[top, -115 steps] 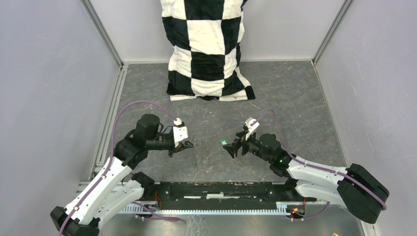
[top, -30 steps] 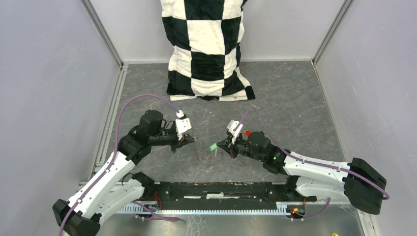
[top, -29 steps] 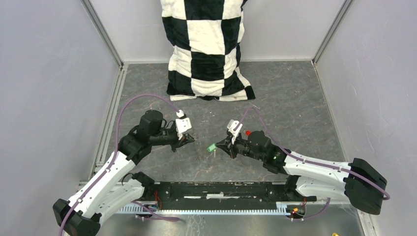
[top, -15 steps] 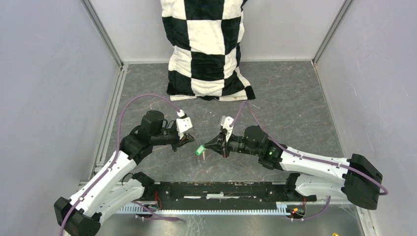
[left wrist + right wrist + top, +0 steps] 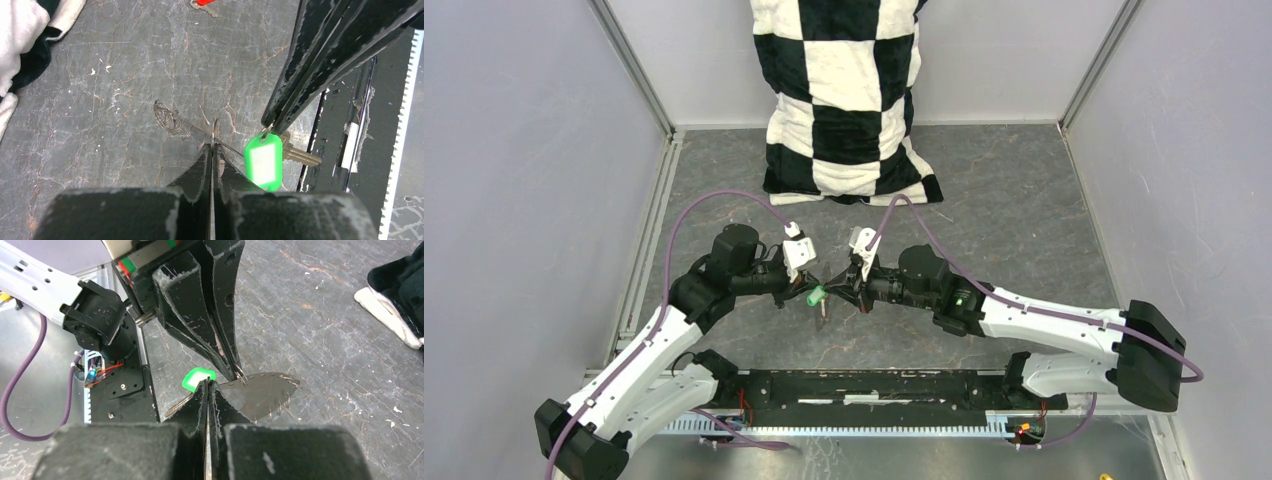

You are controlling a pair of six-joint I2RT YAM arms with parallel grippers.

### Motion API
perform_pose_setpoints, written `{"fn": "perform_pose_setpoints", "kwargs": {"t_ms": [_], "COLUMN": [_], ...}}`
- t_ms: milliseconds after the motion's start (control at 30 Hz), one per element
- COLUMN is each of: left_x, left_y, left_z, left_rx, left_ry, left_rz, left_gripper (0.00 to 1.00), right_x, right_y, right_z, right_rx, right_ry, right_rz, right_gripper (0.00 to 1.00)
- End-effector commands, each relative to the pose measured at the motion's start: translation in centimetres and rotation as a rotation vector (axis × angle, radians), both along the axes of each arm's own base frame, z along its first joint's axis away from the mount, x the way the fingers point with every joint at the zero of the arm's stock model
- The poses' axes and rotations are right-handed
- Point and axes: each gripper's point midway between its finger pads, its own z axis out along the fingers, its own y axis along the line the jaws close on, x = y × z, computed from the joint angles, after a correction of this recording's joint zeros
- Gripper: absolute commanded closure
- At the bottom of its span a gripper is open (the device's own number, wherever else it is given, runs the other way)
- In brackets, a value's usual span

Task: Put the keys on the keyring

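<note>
Black-and-white cushion (image 5: 849,100) stands behind both arms; red key (image 5: 202,2) lies on table (image 5: 1024,200)

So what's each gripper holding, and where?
Left gripper pinches the keyring on its thin wire; right gripper holds the green key at the top of its head.

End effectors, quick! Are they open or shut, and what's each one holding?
Left end effector: closed, pinching the keyring wire.
Right end effector: closed, holding the green key by its top.
</note>
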Motion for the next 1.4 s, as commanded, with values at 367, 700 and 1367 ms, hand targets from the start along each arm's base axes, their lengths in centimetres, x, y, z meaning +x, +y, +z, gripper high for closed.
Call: {"fn": "perform_pose_setpoints", "kwargs": {"t_ms": [367, 700, 1367], "left_x": [-0.5, 0.5, 2.5], "left_y": [-0.6, 0.0, 0.6], "left_z": [2.2, 1.1, 0.7], "left_rx": [-0.057, -0.008, 0.032], "left_ry": [-0.112, -0.12, -0.097], "left_rz": [-0.08, -0.034, 0.076], "left_gripper": [0.98, 0.98, 0.98], "right_x": [1.5, 1.6, 3.1], "right_y": [1.5, 0.9, -6.6], "right_z": [1.5, 2.0, -6.0], "right_rx": [0.018, 0.044, -0.346], "right_ry": [-0.055, -0.068, -0.104], "right_rz": [-0.038, -0.059, -0.235], "right_gripper": [1.0, 1.0, 0.99]}}
